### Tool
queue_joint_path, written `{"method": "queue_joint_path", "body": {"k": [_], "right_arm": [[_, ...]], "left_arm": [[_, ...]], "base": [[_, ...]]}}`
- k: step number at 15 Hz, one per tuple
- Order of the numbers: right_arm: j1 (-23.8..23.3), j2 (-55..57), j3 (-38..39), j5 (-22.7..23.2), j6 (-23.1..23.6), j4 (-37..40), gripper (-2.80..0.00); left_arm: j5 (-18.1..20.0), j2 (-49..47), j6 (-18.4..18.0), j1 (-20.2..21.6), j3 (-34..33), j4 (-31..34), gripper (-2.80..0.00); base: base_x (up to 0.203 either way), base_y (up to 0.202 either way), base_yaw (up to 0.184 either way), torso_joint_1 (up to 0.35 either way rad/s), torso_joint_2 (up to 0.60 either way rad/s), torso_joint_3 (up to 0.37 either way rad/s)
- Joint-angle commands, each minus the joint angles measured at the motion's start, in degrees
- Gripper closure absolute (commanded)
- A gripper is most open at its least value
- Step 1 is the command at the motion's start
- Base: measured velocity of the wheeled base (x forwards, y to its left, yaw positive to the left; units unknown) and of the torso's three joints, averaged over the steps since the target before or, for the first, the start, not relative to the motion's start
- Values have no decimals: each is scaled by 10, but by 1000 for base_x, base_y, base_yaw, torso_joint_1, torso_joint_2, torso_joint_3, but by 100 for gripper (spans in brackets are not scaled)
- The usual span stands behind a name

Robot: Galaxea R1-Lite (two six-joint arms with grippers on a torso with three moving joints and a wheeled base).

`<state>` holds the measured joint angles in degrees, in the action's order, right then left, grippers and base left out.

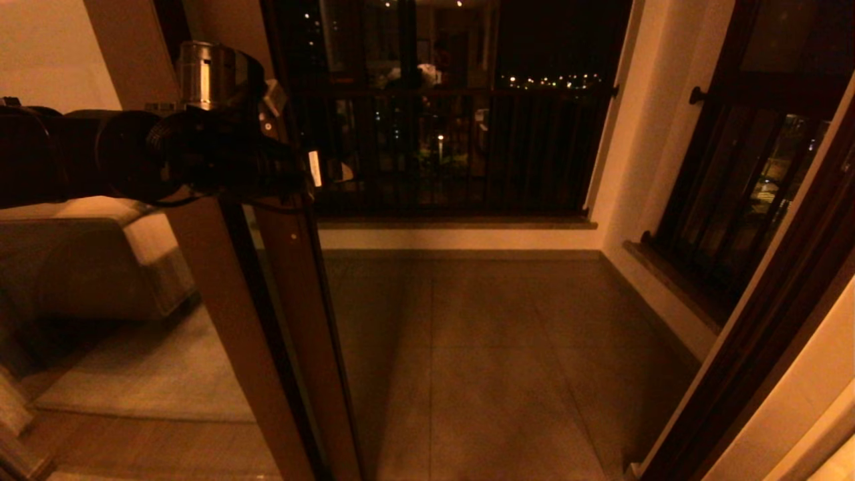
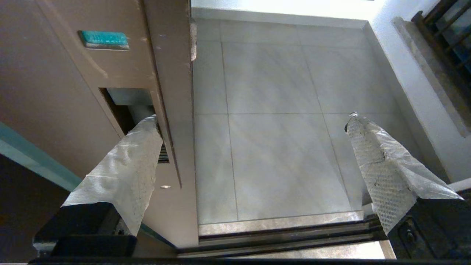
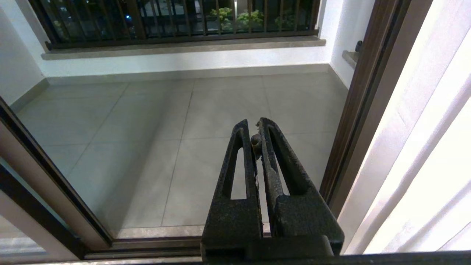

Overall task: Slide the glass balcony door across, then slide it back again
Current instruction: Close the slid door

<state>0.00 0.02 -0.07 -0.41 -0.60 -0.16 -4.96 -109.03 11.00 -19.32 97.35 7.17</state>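
At the glass balcony door (image 2: 173, 92), left claw (image 2: 254, 121) spread wide, one finger (image 2: 128, 165) in its handle slot.

One glass balcony door (image 1: 294, 321), with one handle slot (image 2: 127, 110). Two barred windows (image 1: 454, 147) on the balcony. Two pincers: left pincer (image 2: 254, 121), right pincer (image 3: 254, 127). One sofa (image 1: 80, 260).

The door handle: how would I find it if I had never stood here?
Start at the wide doorway onto the tiled balcony floor. On its left stands the door, a tall brown-framed glass panel. Its handle is a narrow dark slot sunk into the brown upright, where one finger of the open left pincer pokes in; the neighbouring brown upright is plain.
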Motion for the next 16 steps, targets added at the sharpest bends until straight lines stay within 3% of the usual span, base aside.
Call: {"method": "queue_joint_path", "body": {"k": [1, 16], "right_arm": [[0, 0, 1, 0, 0, 0, 0], [0, 0, 0, 0, 0, 0, 0]], "left_arm": [[2, 1, 1, -8, 0, 0, -280], [0, -1, -26, -44, 8, 0, -280]], "base": [[0, 0, 0, 0, 0, 0], [0, 0, 0, 0, 0, 0]]}}
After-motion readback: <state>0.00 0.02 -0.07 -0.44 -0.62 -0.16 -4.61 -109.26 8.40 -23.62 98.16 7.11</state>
